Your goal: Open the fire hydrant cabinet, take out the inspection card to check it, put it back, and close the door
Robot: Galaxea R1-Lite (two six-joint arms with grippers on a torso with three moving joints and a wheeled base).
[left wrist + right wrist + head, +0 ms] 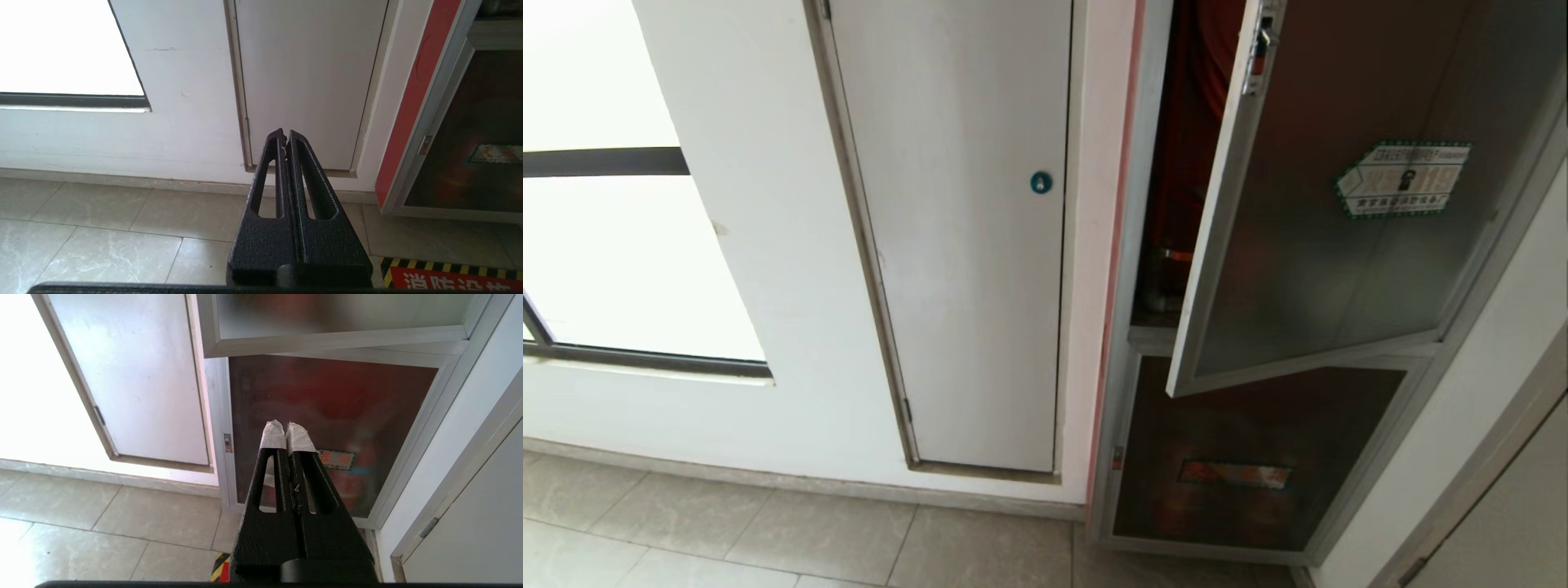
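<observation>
The fire hydrant cabinet (1135,343) stands at the right of the head view, silver-framed with red inside. Its door (1307,269), dark tinted glass with a green-edged white sticker (1403,180), hangs partly open, swung out toward me. The latch (1260,45) shows at the door's free side edge. The inspection card is out of view. Neither arm shows in the head view. My left gripper (285,134) is shut and empty, low over the floor before the white door. My right gripper (287,426), with white-wrapped fingertips (273,435), is shut and empty, facing the cabinet's lower dark panel (327,416).
A plain white door (964,245) with a round blue lock (1041,182) stands left of the cabinet. A window (605,245) is at far left. The lower dark panel (1241,457) carries an orange label (1235,474). A hazard-striped red floor marking (449,275) lies before the cabinet. Another door frame (1486,490) is at far right.
</observation>
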